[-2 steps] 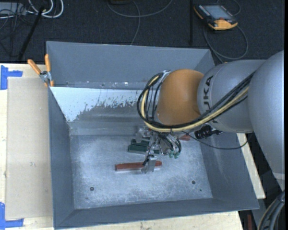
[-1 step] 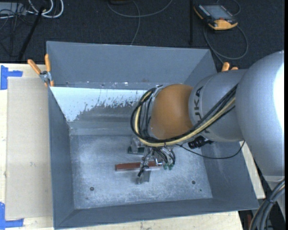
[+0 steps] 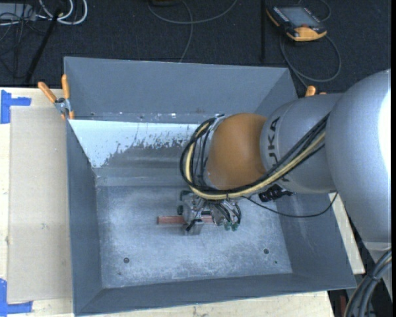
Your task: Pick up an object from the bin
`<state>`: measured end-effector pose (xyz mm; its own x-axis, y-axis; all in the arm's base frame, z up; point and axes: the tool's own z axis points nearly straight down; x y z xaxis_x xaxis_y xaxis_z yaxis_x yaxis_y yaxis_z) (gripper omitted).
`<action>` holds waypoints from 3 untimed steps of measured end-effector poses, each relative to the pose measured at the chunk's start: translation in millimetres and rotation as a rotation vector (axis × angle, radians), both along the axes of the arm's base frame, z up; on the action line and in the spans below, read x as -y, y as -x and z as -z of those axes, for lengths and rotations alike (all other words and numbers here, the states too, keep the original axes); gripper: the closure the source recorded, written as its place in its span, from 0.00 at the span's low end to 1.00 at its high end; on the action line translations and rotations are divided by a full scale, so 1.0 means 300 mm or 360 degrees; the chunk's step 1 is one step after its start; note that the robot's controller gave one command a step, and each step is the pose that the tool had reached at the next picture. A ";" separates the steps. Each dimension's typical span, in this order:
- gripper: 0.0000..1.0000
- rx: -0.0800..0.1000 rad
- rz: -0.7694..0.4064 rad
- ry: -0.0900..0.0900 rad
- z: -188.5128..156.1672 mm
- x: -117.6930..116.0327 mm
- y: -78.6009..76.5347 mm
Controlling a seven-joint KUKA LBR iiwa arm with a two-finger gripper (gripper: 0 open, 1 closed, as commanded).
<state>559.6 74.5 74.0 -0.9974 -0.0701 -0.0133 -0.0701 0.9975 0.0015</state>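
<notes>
A small reddish-brown stick (image 3: 166,220) is seen lying flat on the floor of the bin (image 3: 119,259), its middle part under the pincer (image 3: 201,220), whose open or closed state cannot be told, so lifting is judged not yet done.

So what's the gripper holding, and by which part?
Cannot tell. The gripper sits over the middle part of a small reddish stick on the bin floor.

Glare streaks the far wall of the bin (image 3: 132,137); its floor is dimmer.

A thin reddish-brown bar (image 3: 166,220) lies flat on the bin floor (image 3: 132,246).
</notes>
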 end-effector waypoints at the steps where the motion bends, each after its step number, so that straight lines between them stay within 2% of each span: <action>1: 1.00 -0.0007 -0.0453 0.0005 -0.535 -0.136 -0.090; 2: 1.00 -0.0033 -0.0600 0.0007 -0.344 -0.166 0.122; 3: 1.00 -0.0012 -0.0677 0.0007 -0.522 -0.208 0.100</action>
